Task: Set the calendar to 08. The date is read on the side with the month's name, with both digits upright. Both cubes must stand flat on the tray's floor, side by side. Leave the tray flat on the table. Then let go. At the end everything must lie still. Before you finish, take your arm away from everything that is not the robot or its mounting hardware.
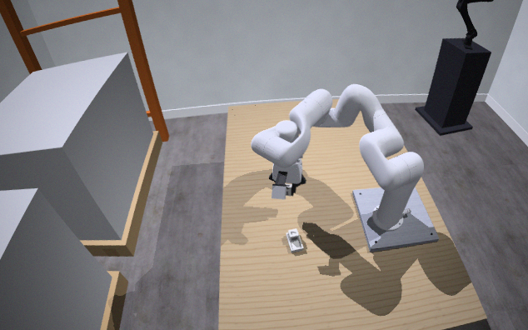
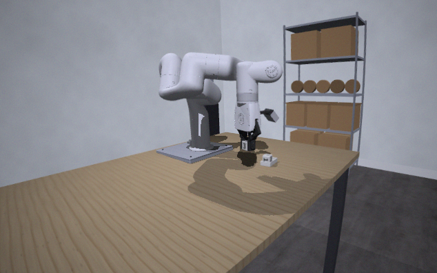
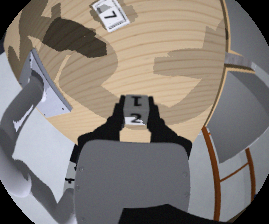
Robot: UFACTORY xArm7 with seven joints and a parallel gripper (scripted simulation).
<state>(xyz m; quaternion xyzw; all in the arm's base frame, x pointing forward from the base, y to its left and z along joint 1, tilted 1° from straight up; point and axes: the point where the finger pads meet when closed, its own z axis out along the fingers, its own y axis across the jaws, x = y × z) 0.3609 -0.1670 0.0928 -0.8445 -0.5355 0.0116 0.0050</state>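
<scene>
My gripper (image 1: 289,190) (image 2: 248,145) (image 3: 136,102) is shut on a white cube (image 2: 245,145) (image 3: 135,120) and holds it above the table. In the wrist view this cube shows a 1 on the shaded face and a 2 on the brighter face. Its digit in the exterior view is too small to read surely. The small white tray (image 1: 298,250) (image 2: 269,165) stands on the table away from the gripper. Another white cube (image 1: 293,233) (image 2: 267,158) (image 3: 110,15) sits at one end of the tray, with a 7 showing in the wrist view. The month's name is not readable.
The wooden table (image 1: 258,287) (image 2: 114,207) carries the arm's grey base plate (image 1: 412,239) (image 2: 189,160), to one side of the tray. Large grey blocks (image 1: 54,104) and an orange frame (image 1: 143,71) stand beyond the table's edge. A shelf (image 2: 324,95) with boxes stands behind.
</scene>
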